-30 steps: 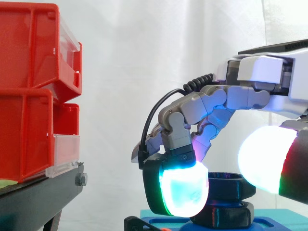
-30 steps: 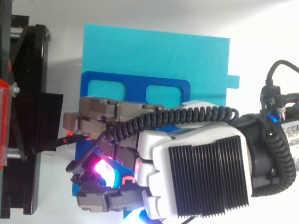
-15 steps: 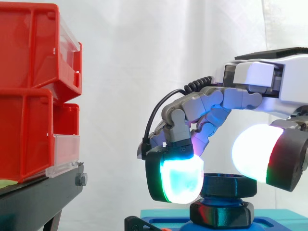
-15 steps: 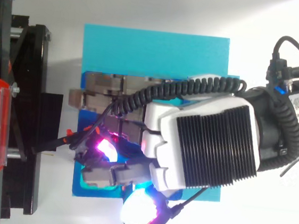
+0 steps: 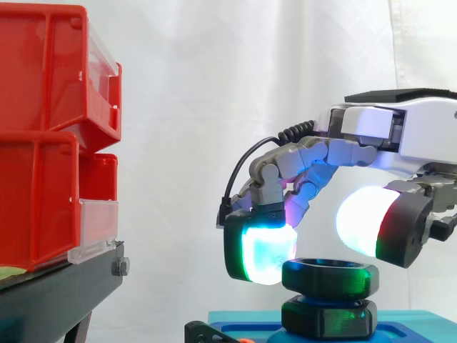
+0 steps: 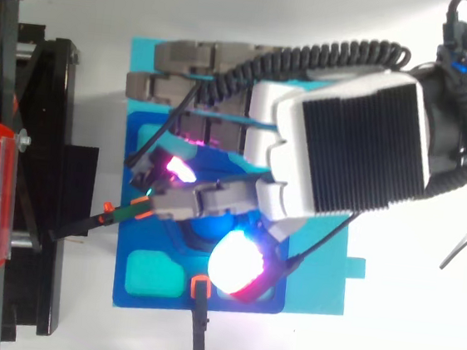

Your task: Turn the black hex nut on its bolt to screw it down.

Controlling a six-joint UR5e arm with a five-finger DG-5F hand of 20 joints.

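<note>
**Robot hand hanging over the nut**

The robot hand [image 5: 400, 136] is reaching in from 3 o'clock and hanging just over the black hex nut [image 5: 328, 277]. Whether it is gripping the nut, I cannot tell. The nut is sitting on its bolt above a lower black hex piece [image 5: 328, 318], on a blue plate [image 6: 154, 235]. Red bins [image 5: 43, 143] are standing at the nut's 9 o'clock.

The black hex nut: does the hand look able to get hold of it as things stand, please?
Probably yes: the hand hovers just over the nut, its curled fingers either side of the top, with nothing between them.
</note>
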